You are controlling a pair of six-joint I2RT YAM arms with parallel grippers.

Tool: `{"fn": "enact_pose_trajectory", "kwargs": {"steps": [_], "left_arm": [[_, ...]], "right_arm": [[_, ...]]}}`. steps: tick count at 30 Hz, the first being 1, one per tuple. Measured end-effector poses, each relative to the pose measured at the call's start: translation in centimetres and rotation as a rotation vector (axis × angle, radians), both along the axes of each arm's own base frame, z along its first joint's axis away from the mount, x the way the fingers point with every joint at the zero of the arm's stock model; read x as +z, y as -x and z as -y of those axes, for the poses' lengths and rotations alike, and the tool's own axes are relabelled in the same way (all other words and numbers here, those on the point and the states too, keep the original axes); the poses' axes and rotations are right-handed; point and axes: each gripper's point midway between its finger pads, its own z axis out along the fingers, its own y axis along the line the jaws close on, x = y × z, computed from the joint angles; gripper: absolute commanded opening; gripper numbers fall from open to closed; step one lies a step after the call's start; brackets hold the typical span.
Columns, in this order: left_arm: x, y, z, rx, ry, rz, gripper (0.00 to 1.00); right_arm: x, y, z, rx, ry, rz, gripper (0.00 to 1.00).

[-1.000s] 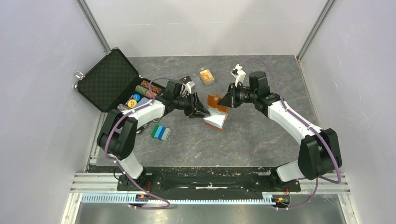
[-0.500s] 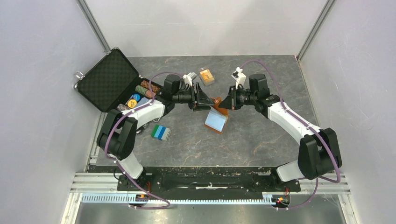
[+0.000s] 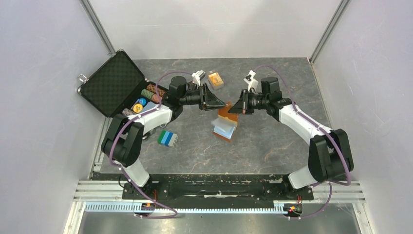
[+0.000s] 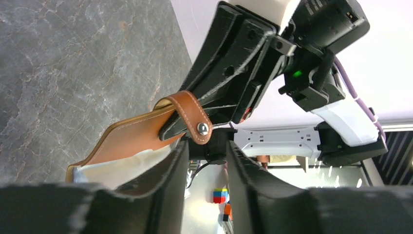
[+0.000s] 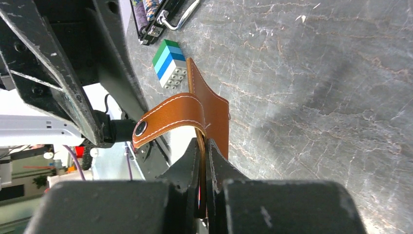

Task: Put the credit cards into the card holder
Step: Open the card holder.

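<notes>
Right gripper (image 5: 203,146): I see its fingers pinched tight on the upper leather edge of the card holder (image 3: 225,127), with no gap left between them.
Left gripper (image 4: 207,151): fingers stand apart with nothing between them, pointing across at the right gripper.
Card holder position: it hangs from the right gripper above the table (image 3: 272,141), in the space between the two grippers, open, with its pale blue inside facing the top camera.
Snap tab (image 4: 195,114): it curls off the held edge toward the left gripper and sits just beyond the left fingertips, in line with the gap; I cannot tell if it touches them.
Lower edge: whether it rests on the table I cannot tell.
Surroundings: a striped block (image 3: 167,139) lies well to the left, near the open briefcase (image 3: 113,83).
</notes>
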Motion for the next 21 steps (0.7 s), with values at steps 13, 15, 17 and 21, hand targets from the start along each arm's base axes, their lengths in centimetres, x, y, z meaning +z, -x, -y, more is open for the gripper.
{"fn": "enact_pose_trajectory", "kwargs": {"steps": [13,15,17,21], "left_arm": [[-3.0,1.8,1.2,-0.05,-0.153,0.04,0.49],[-4.0,1.6,0.5,-0.02,-0.228,0.04,0.54],[-4.8,1.5,-0.2,0.002,-0.296,0.042,0.57],[-6.5,1.6,-1.9,0.025,-0.427,0.034,0.62]], "right_arm": [[0.1,0.4,-0.4,0.001,-0.064,-0.1,0.0],[0.1,0.4,-0.3,0.0,-0.065,-0.102,0.0],[0.1,0.4,-0.3,0.0,-0.065,-0.102,0.0],[0.1,0.4,-0.3,0.0,-0.063,-0.1,0.0]]}}
